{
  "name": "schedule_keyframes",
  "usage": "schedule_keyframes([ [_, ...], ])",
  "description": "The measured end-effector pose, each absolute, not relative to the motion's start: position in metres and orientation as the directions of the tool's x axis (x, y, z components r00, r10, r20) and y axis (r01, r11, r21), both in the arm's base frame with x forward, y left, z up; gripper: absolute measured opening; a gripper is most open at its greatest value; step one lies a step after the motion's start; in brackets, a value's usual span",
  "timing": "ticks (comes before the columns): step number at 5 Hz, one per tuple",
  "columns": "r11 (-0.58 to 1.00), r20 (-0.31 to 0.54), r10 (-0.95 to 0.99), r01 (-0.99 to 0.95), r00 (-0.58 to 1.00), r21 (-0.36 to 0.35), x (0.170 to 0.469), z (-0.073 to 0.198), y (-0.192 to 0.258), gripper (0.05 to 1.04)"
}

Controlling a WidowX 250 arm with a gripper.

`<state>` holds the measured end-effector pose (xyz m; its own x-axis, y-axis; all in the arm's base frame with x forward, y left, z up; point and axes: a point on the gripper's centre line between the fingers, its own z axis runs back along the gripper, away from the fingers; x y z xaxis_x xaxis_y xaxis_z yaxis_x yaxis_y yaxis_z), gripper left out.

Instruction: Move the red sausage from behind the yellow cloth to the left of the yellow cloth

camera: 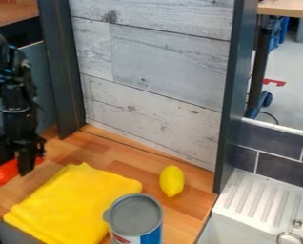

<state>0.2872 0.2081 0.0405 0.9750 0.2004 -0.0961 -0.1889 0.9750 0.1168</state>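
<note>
We saw the black two-finger claw (16, 161) at the far left, between nine and eight o'clock from the centre of the view, hanging low over the wooden table (106, 155). It was right at a shiny orange-red, rounded, elongated object (5, 173), part of which it hid from us. We could not tell whether the claw was gripping it or merely beside it. That object was at about ten o'clock from a folded bright yellow cloth (75, 202), which lay flat near the table's front.

From the cloth, we found a yellow lemon-shaped fruit (172, 181) between two and three o'clock, on its side and apart from the cloth. At seven o'clock from the fruit, an upright can with a grey lid and a blue, white and red side (135, 216) overlapped the cloth's edge in our view.

Toward twelve o'clock from the fruit rose a whitish wood-plank panel (157, 81) between dark upright posts (236, 95). Between three and four o'clock from it, we saw a white ribbed drainboard (259, 198) below dark grey tiles (282, 167).
</note>
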Motion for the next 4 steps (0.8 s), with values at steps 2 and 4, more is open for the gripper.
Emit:
schedule_keyframes([
  [2, 0.997, -0.072, 0.061, -0.058, 0.996, 0.047, 0.298, 0.007, 0.215, 0.559],
  [4, 0.993, -0.084, 0.071, -0.063, 0.994, 0.097, 0.305, 0.005, 0.224, 0.559],
])
